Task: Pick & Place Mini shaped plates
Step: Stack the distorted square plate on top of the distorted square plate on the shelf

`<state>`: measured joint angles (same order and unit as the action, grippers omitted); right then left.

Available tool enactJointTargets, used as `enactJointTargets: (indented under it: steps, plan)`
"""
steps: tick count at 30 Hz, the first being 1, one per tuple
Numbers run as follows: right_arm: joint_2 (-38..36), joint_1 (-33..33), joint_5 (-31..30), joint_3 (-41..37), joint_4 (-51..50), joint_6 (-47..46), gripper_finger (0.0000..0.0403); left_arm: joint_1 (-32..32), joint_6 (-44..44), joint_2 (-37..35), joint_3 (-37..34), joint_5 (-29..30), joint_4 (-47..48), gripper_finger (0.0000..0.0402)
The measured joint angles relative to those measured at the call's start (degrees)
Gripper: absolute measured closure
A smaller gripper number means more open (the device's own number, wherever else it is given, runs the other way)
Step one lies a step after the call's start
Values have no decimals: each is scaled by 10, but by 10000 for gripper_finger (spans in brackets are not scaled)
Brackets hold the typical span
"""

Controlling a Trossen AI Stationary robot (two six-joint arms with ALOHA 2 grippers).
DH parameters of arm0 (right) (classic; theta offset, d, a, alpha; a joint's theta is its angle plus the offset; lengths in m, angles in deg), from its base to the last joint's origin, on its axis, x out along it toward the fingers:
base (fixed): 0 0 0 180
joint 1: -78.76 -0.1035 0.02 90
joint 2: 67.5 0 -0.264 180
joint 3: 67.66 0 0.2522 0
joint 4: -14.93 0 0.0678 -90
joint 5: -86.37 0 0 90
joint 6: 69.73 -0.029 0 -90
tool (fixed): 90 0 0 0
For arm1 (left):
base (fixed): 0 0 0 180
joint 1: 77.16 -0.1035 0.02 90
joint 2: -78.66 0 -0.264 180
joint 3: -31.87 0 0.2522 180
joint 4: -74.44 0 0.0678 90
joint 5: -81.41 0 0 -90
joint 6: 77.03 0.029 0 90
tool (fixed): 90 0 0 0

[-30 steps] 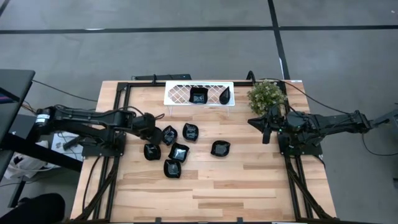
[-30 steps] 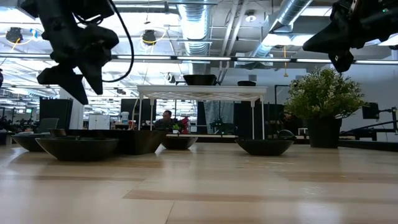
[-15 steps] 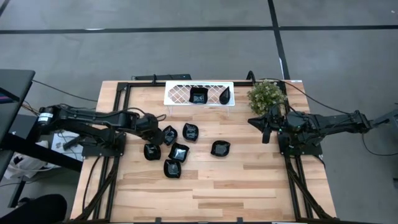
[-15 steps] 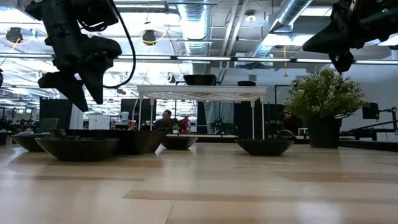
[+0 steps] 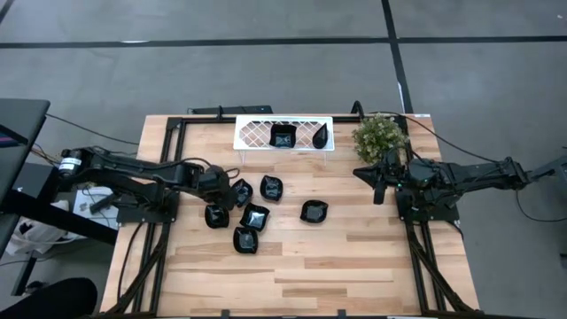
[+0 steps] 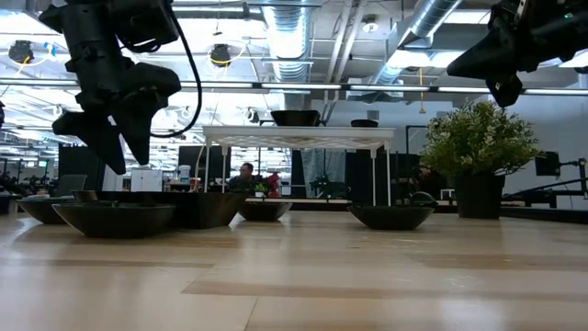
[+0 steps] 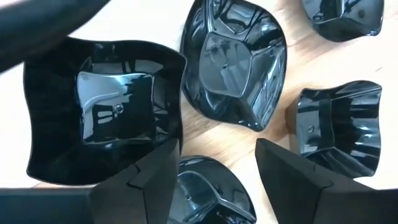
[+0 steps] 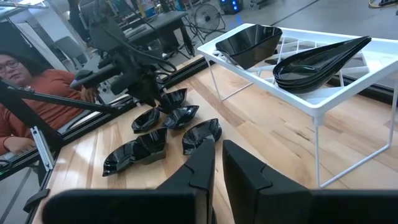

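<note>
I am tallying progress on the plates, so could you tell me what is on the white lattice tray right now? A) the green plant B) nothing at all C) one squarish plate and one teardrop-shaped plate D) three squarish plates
C: in the high view the white lattice tray carries one squarish plate and one teardrop-shaped plate side by side, while the green plant stands on the table beside it.

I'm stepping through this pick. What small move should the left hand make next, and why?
Probably a short descent. The left hand hangs open above the cluster of small glossy black dishes, and in the wrist view one leaf-shaped black dish sits between its fingers, not yet gripped.
</note>
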<state>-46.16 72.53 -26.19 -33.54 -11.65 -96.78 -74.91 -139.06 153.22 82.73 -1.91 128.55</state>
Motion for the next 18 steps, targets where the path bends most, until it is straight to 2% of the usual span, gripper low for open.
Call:
enactJointTargets:
  steps: [10, 18]
  plan:
    - [0, 0, 0, 0, 0, 0, 375, 9, 0, 33, -7, -1, -3, 187]
    - [0, 0, 0, 0, 0, 0, 374, 15, 0, 33, -19, 6, -5, 187]
